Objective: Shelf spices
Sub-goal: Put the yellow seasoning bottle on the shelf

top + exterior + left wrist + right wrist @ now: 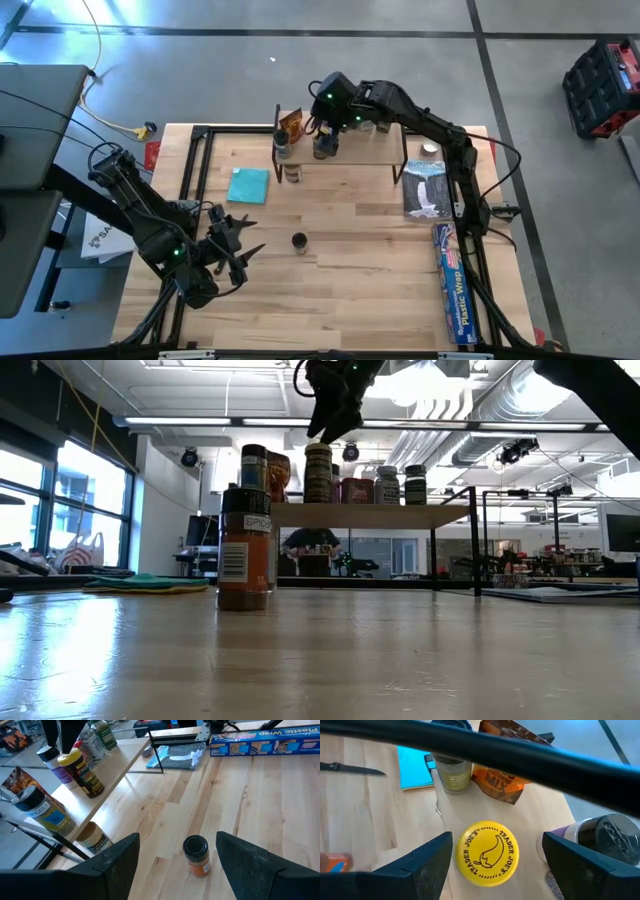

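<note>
The shelf point(370, 152) stands at the table's far side with several spice jars on its board point(380, 515). My right gripper point(497, 837) is open just above a yellow-topped jar point(487, 852) near the shelf's left end, one finger on either side, touching nothing. In the low view it point(333, 422) hovers over that jar point(318, 472). An orange-brown packet point(500, 785) leans at the shelf's left end. My left gripper point(177, 840) is open near the table's near-left part, facing a dark-topped orange jar point(196, 855) that stands upright on the table point(299, 243).
A teal cloth point(248, 185) lies left of the shelf. A long blue plastic wrap box point(455, 285) lies along the right edge, with a flat grey-and-white packet point(427, 190) beyond it. One jar point(92, 837) stands on the table under the shelf's left end.
</note>
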Tool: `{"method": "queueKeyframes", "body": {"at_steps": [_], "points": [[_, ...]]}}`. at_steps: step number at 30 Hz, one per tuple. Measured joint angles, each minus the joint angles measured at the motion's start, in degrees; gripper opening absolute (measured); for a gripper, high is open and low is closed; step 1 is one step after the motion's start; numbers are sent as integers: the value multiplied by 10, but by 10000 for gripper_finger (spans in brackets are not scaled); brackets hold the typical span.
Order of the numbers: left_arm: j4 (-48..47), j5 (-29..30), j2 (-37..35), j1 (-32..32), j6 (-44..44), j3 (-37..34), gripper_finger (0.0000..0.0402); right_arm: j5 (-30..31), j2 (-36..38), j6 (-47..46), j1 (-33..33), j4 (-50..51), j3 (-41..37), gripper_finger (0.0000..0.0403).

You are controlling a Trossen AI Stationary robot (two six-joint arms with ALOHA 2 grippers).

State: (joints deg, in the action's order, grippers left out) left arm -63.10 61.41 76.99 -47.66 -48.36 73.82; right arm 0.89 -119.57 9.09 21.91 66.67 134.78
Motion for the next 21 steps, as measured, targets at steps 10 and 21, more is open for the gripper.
{"method": "queueKeyframes", "body": {"at_steps": [10, 21], "points": [[0, -3, 0, 0, 0, 0, 259, 34, -20, 20, -4, 7, 0, 303], [0, -4, 0, 0, 0, 0, 259, 34, -29, 19, -1, 8, 0, 265]]}}
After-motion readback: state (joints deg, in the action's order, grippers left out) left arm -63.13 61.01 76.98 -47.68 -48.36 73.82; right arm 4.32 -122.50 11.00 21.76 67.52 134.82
